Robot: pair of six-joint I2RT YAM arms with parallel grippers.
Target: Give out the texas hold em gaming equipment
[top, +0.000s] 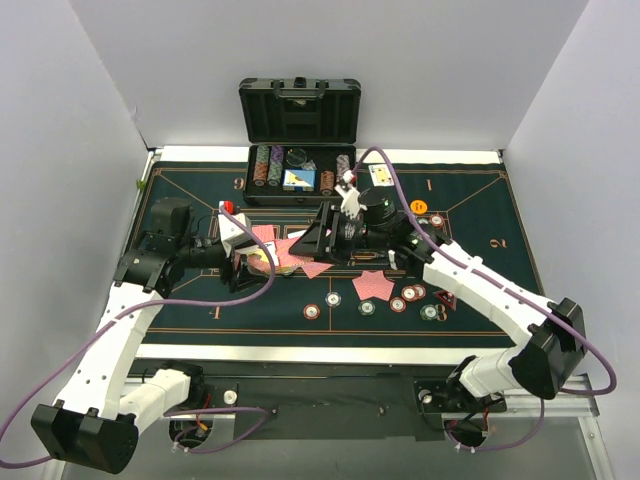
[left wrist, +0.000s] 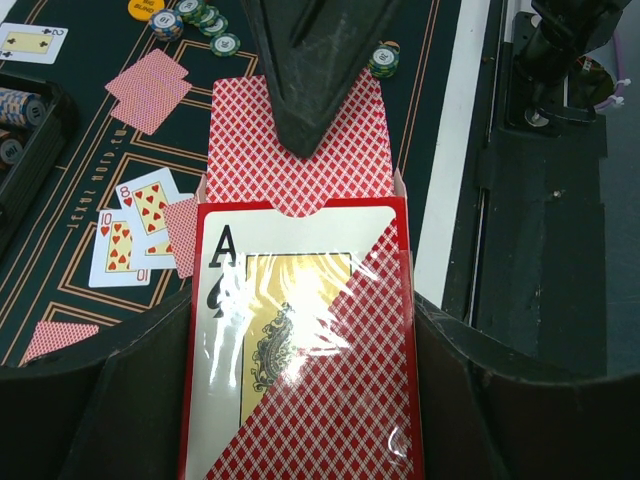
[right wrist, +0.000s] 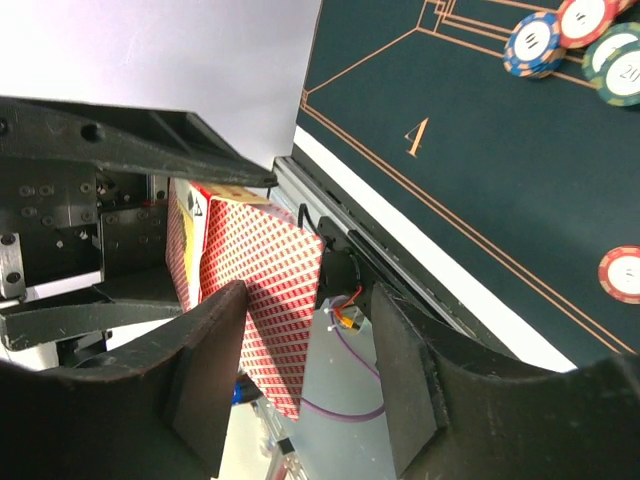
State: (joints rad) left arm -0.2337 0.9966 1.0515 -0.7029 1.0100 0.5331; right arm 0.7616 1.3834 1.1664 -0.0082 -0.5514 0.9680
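My left gripper (left wrist: pixel 300 375) is shut on a red card box (left wrist: pixel 300 350) with an ace of spades on its front, held above the green mat (top: pixel 200 200). Red-backed playing cards (left wrist: pixel 240 150) stick out of the box's open end. My right gripper (right wrist: pixel 305 320) is open around those cards (right wrist: pixel 270 290): the cards lie against one finger and a gap shows on the other side. In the top view the two grippers meet at mid-table, left (top: pixel 248 268) and right (top: pixel 305 243). Poker chips (top: pixel 400 300), two face-down cards (top: pixel 373 286) and an orange disc (top: pixel 419 207) lie on the mat.
An open black case (top: pixel 300 140) with racked chips stands at the mat's far edge. Face-up eight and ten of hearts (left wrist: pixel 130 230) and more face-down cards (left wrist: pixel 150 90) lie under the arms. A dark red triangular marker (top: pixel 444 298) sits near the right chips.
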